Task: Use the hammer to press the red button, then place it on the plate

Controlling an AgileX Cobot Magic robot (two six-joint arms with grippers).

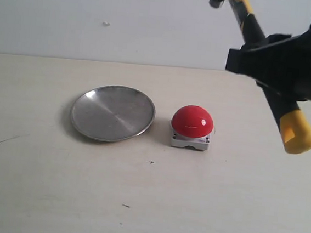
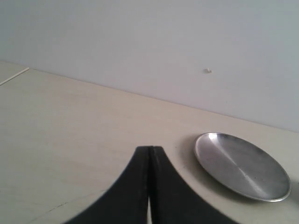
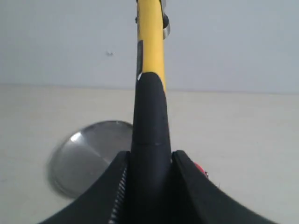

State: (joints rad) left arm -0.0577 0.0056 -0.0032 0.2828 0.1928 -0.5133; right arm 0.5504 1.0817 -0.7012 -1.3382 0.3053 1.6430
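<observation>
In the exterior view, the hammer (image 1: 252,25) is seen at the upper right of the frame, raised clear of the table (image 1: 147,198) and tilted. Its dark head is cut by the top edge, and its yellow butt end is lowest, at the right of the frame. The black handle is clamped about midway by the right gripper (image 1: 257,57), whose jaws are closed tight against both sides of it. This is confirmed in the right wrist view, where the handle (image 3: 150,112) is pinched between the two black fingers (image 3: 117,186) and the yellow neck runs away from the camera.

The red button (image 1: 192,121) is seated on its small grey-white base at the centre of the frame, slightly right of the middle. It lies below and to the left of the raised hammer and is not touched by it. The plate (image 1: 113,113) is set just left of the button, close to it but apart, and nothing is held in it.

In the left wrist view, the left gripper (image 2: 150,186) is seen with its jaws pressed together and nothing between them. The plate (image 2: 240,165) lies on the table beyond it, well apart.
</observation>
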